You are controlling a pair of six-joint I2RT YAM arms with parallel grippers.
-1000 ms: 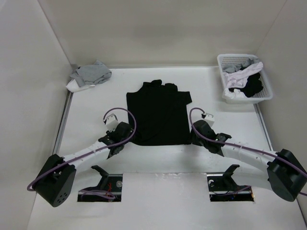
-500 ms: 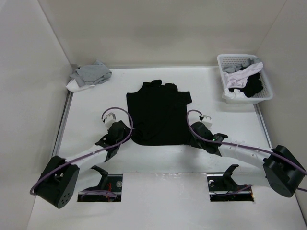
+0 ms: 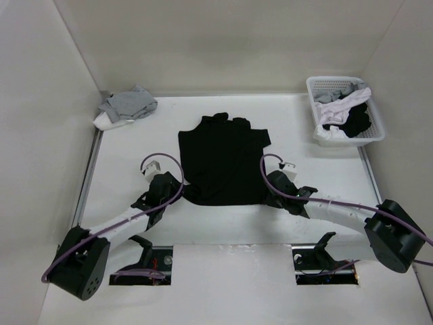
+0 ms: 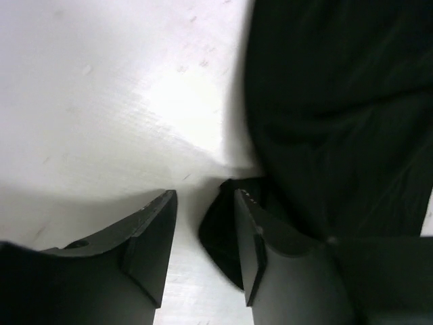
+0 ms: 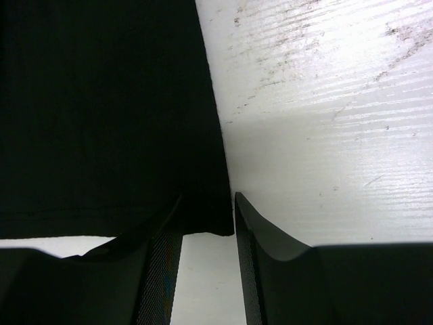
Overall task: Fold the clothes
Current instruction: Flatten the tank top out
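The clothes, a plain black T-shirt [image 3: 223,162], lie flat in the middle of the white table, collar toward the back wall. My left gripper [image 3: 180,192] is at the shirt's near left corner. In the left wrist view its jaws [image 4: 204,196] stand open, with a small fold of the black fabric [image 4: 220,233] lying between them against the right finger [image 4: 260,250]. My right gripper [image 3: 268,192] is at the near right corner. Its jaws [image 5: 208,200] are open and straddle the hem corner [image 5: 211,217], with bare table visible between the fingers.
A light grey and white garment [image 3: 125,106] is bunched in the back left corner. A white plastic basket [image 3: 313,86] with black and white garments stands at the back right. Walls close in on three sides. Two cut-outs [image 3: 142,261] sit in the near edge.
Both grippers have stayed at the shirt's near corners, and both pairs of jaws have narrowed a little. The shirt itself lies as before.
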